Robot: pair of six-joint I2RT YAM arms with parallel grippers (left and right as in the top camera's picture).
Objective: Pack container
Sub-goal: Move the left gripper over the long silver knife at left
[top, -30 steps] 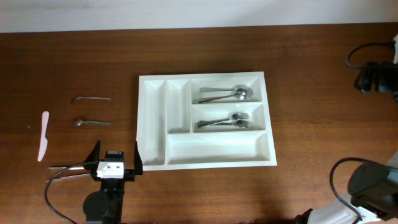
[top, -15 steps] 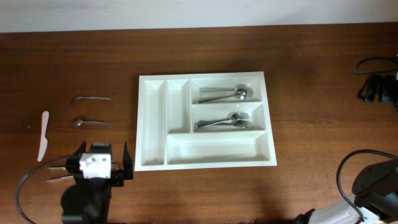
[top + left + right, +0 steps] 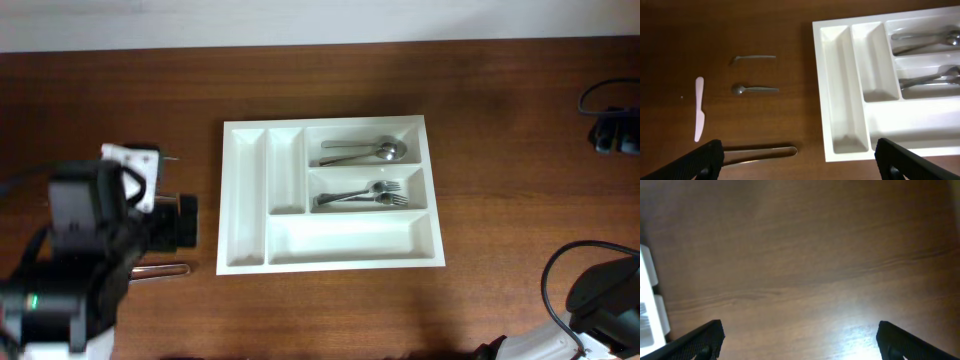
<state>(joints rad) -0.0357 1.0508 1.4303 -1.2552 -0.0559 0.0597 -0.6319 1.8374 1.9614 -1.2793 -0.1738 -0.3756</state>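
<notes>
Left to right. The left arm (image 3: 75,255) is raised close to the overhead camera. Its bulk hides most of the table (image 3: 500,90) to the left of the container, and only the looped end of the metal tongs (image 3: 165,270) shows beneath it. The left gripper (image 3: 799,167) faces the tabletop with its jaws wide and holds nothing. Only its dark fingertips (image 3: 702,160) enter the wrist view, at the bottom corners.

On the wood below lie a pale plastic knife (image 3: 699,110), a slim metal utensil (image 3: 754,58) of unclear kind, and a teaspoon (image 3: 754,89). The tongs are partly cut off by the left fingertip.

The container (image 3: 245,200), a white five-compartment tray, sits mid-table just right of these. It holds spoons (image 3: 365,151) in its upper right compartment and forks (image 3: 365,195) in the compartment below.

The right arm (image 3: 600,300) is cropped at the lower right corner. The right gripper (image 3: 799,345) stands with jaws wide and empty over bare wood. A white object (image 3: 647,305) at the left edge of its wrist view is cut off and cannot be identified.
</notes>
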